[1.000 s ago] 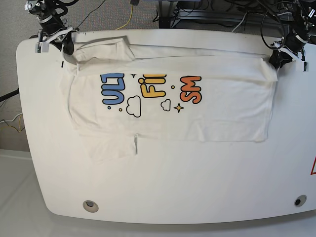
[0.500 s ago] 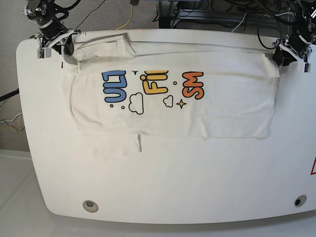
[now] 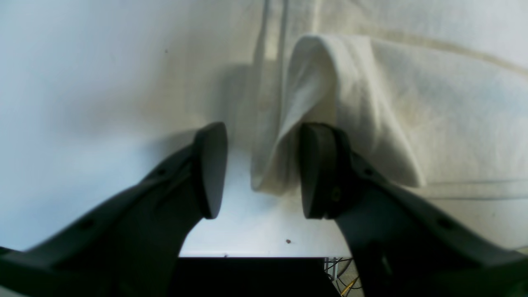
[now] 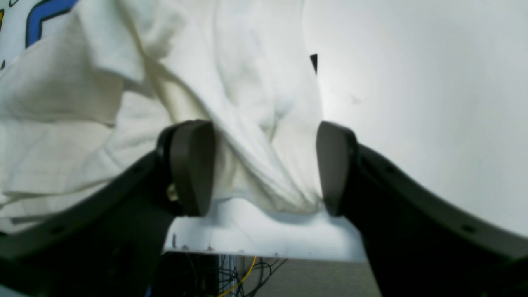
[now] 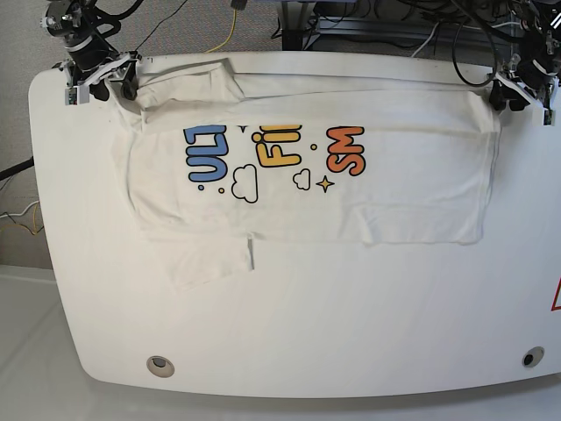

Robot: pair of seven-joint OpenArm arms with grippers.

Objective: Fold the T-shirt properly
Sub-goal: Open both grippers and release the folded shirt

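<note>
**Ana:** Tabletop first, near edge: bare white table (image 5: 289, 351), nothing on it until one sleeve (image 5: 210, 261) pokes out toward us, left of centre.

**Ben:** And beyond that, the T-shirt (image 5: 394, 189) itself?

**Ana:** Spread flat across the far half, long axis running side to side along the far edge. It's doubled over lengthwise, print up: blue, yellow and orange letters with clouds and stars. Only half the lettering shows, so I'd judge one lengthwise fold is laid down already.

**Ben:** Grippers?

**Ana:** Both at the far corners, one at each end of the shirt. Right gripper (image 4: 264, 167) at the far left corner, jaws standing apart, a bunched ridge of cloth lying loose between them on the table. It brushes one pad (image 4: 330, 169) at most; nothing is pinched.

**Ben:** Same on the other side?

**Ana:** Left gripper (image 3: 260, 171) at the far right corner, jaws apart too. A rolled corner of fabric (image 3: 313, 103) sits just ahead, slumped against one pad (image 3: 313, 171), free of the other. So neither arm is clamped on anything.

**Ben:** What does the next move hinge on?

**Ana:** My read: the shirt lies lengthwise between the two arms, each nearest its own end. A crosswise fold means carrying one end along that long axis toward the other. The near sleeve sits closer to the right arm, so tucking it would fall to that side.
</note>
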